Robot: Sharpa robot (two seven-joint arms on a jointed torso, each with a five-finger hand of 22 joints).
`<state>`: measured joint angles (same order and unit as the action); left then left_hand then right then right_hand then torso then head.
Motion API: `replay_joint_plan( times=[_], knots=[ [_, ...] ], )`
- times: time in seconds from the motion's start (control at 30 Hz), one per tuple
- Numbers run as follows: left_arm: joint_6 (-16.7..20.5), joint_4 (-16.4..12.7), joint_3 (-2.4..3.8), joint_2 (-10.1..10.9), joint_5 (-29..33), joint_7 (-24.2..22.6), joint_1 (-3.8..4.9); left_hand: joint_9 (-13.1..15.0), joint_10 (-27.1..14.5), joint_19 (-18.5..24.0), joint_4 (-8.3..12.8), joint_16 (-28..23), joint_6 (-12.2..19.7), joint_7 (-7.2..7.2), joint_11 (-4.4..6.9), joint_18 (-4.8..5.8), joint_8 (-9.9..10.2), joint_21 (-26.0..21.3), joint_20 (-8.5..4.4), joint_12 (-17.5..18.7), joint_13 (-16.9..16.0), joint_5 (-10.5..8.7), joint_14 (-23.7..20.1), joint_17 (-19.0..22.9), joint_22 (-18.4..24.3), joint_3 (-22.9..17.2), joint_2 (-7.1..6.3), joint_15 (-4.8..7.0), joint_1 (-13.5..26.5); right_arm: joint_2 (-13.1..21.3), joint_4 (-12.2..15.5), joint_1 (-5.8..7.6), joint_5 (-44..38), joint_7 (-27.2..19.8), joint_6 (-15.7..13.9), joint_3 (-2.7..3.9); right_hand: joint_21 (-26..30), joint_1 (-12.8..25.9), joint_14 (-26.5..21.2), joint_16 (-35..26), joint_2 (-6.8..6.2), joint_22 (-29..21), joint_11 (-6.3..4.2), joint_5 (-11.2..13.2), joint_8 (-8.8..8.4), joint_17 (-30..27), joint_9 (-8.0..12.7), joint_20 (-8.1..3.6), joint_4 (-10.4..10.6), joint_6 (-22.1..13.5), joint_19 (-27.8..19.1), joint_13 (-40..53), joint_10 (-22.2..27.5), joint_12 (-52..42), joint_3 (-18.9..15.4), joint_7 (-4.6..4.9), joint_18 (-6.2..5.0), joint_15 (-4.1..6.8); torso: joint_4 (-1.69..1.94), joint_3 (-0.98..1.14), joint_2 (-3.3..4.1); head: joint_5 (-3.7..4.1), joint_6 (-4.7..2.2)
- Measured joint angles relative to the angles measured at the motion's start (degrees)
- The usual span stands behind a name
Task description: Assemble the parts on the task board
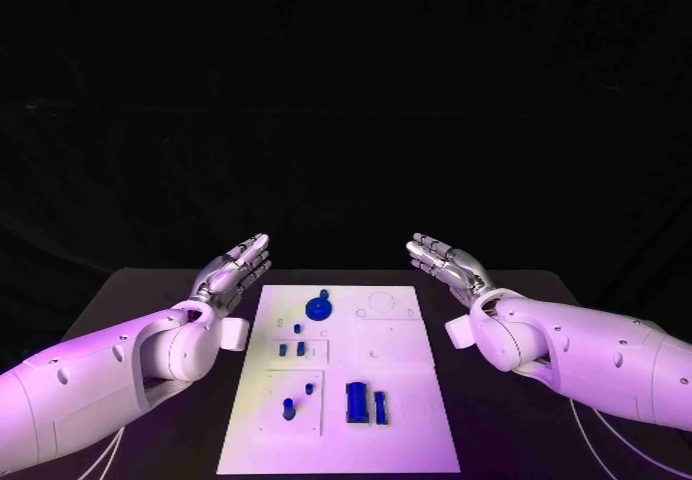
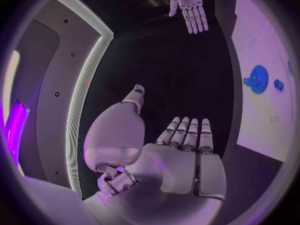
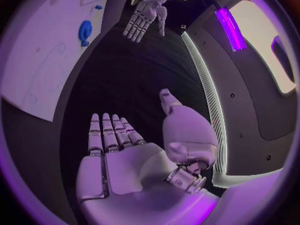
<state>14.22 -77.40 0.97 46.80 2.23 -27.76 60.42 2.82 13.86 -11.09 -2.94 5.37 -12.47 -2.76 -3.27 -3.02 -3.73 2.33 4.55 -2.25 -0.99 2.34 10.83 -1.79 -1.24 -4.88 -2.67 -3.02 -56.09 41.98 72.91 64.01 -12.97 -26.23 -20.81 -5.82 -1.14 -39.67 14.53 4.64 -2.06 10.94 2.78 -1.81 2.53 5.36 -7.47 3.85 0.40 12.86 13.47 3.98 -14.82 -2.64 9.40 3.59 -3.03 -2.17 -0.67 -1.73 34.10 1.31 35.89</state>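
Observation:
The white task board [image 1: 389, 345] lies in the middle of the black table. Blue parts rest on it: a round piece [image 1: 319, 303] near the far end, small pieces [image 1: 293, 349] on the left side, and two taller blocks [image 1: 364, 402] toward the near end. My left hand [image 1: 235, 266] hovers left of the board's far corner, fingers straight and apart, holding nothing. My right hand [image 1: 446, 263] mirrors it at the far right corner, also flat and empty. In the left wrist view my palm [image 2: 181, 155] faces inward, with the round piece [image 2: 257, 78] on the board [image 2: 262, 45] beside it.
Bare black table [image 1: 144, 300] lies on both sides of the board. The board's near edge [image 1: 339, 468] reaches close to the table's front. In the right wrist view the board [image 3: 37, 60] sits beside my right hand [image 3: 119, 155], and the left hand [image 3: 145, 16] shows across from it.

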Motion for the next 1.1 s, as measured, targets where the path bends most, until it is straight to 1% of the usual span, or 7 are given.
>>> replay_joint_plan(
  times=[0.17, 0.27, 0.4, 0.5, 0.67, 0.73, 1.1],
  knots=[
    [3.5, -2.8, -0.16, -0.4, -0.1, 0.0, 0.01, -1.6, -8.1, 6.5, 1.7, -3.1, 7.2, 1.62, 1.95, 1.43, 2.1, -1.2, -2.67, 1.1, 0.6, -1.23, -6.3, 1.0, 0.7, 2.8, 1.57, 1.74, 29.1, 0.7, 5.0, -1.09, 1.8, -0.2, -3.6, 1.9, 0.6, 22.8, -8.5, -2.7, 1.23, -6.4, -1.64, 0.9, -1.46, -3.1, 4.3, -2.27, -0.3, -7.5, -7.8, -2.3, 8.6, 1.5, -5.4, -2.08, 1.36, 1.26, 0.38, 0.96, -1.66, -0.94, -1.03],
    [7.3, -5.2, -0.36, -0.8, -0.2, -0.1, 0.01, -2.1, -10.2, 8.1, 2.4, -4.0, 9.2, 2.05, 2.44, 1.8, 2.6, -1.6, -3.43, 1.6, 0.7, -1.65, -8.0, 1.3, 0.9, 3.5, 1.99, 2.24, 39.4, 1.3, 9.0, -1.95, 3.8, -0.5, -7.2, 3.32, 0.6, 29.3, -10.8, -3.4, 1.53, -8.1, -2.07, 1.0, -1.8, -4.0, 5.6, -2.88, -0.3, -9.6, -10.0, -3.0, 11.0, 1.9, -7.0, -2.66, 1.37, 1.58, 0.53, 1.33, -2.25, -1.19, -1.33],
    [13.2, -8.3, -0.65, -1.4, -0.5, -0.3, -0.09, -2.4, -11.9, 9.4, 2.6, -4.5, 10.6, 2.5, 2.94, 1.8, 3.0, -1.9, -4.06, 1.6, 0.8, -1.71, -9.3, 1.5, 1.0, 4.0, 2.33, 2.69, 47.4, 2.0, 13.3, -2.98, 6.6, -1.1, -12.3, 4.69, 0.6, 34.3, -12.4, -3.9, 1.8, -9.5, -2.56, 1.3, -2.04, -4.7, 6.5, -3.43, -0.5, -11.0, -11.6, -3.5, 12.7, 2.1, -8.0, -3.26, 2.24, 2.0, 0.63, 1.57, -2.68, -1.3, -1.48],
    [17.6, -10.1, -0.84, -1.7, -0.7, -0.4, -0.21, -2.6, -12.4, 9.9, 2.7, -4.8, 11.2, 2.47, 3.08, 1.8, 3.3, -1.9, -4.14, 1.9, 0.9, -1.94, -9.7, 1.6, 1.1, 4.1, 2.47, 2.87, 50.7, 2.4, 15.4, -3.48, 8.6, -1.5, -15.9, 5.37, 0.9, 36.3, -13.0, -4.1, 1.91, -10.0, -2.57, 1.3, -2.13, -4.9, 6.9, -3.65, -0.5, -11.5, -12.0, -3.6, 13.3, 2.2, -8.4, -3.35, 2.25, 1.97, 0.64, 1.66, -2.81, -1.3, -1.49],
    [23.4, -11.9, -0.97, -1.9, -1.1, -0.6, -0.24, -2.7, -13.3, 10.6, 2.9, -5.0, 11.9, 2.73, 3.27, 1.88, 3.4, -2.0, -4.46, 1.9, 0.9, -2.06, -10.3, 1.7, 1.2, 4.4, 2.67, 3.01, 54.4, 2.7, 16.8, -3.79, 10.9, -2.1, -19.8, 5.79, 0.9, 39.2, -14.2, -4.4, 2.05, -10.8, -2.78, 1.5, -2.34, -5.3, 7.4, -3.84, -0.4, -12.7, -13.2, -3.9, 14.5, 2.4, -9.2, -3.6, 2.24, 2.18, 0.66, 1.72, -2.88, -1.3, -1.51],
    [25.1, -12.2, -0.99, -2.0, -1.2, -0.7, -0.26, -2.8, -13.6, 10.9, 2.9, -5.0, 12.0, 2.88, 3.27, 2.68, 3.5, -2.1, -4.54, 1.9, 0.9, -2.15, -10.6, 1.7, 1.2, 4.6, 2.68, 3.01, 55.7, 2.7, 16.9, -3.81, 11.5, -2.2, -20.8, 5.79, 0.9, 39.2, -14.2, -4.4, 2.04, -10.9, -2.78, 1.5, -2.34, -5.3, 7.4, -3.84, -0.4, -12.7, -13.2, -3.9, 14.5, 2.4, -9.2, -3.6, 2.24, 2.18, 0.67, 1.72, -2.9, -1.3, -1.52],
    [28.6, -12.4, -1.0, -2.0, -1.5, -0.9, -0.27, -2.8, -13.6, 10.9, 2.9, -5.0, 12.0, 2.87, 3.27, 2.67, 3.5, -2.1, -4.54, 1.9, 0.9, -2.15, -10.6, 1.7, 1.2, 4.6, 2.68, 3.01, 55.8, 2.7, 16.9, -3.82, 12.9, -2.6, -22.8, 5.79, 0.9, 39.4, -14.2, -4.4, 2.05, -10.9, -2.78, 1.5, -2.34, -5.3, 7.4, -3.84, -0.4, -12.7, -13.2, -3.9, 14.5, 2.4, -9.2, -3.6, 2.23, 2.18, 0.67, 1.74, -2.92, -1.3, -1.52]
  ],
)
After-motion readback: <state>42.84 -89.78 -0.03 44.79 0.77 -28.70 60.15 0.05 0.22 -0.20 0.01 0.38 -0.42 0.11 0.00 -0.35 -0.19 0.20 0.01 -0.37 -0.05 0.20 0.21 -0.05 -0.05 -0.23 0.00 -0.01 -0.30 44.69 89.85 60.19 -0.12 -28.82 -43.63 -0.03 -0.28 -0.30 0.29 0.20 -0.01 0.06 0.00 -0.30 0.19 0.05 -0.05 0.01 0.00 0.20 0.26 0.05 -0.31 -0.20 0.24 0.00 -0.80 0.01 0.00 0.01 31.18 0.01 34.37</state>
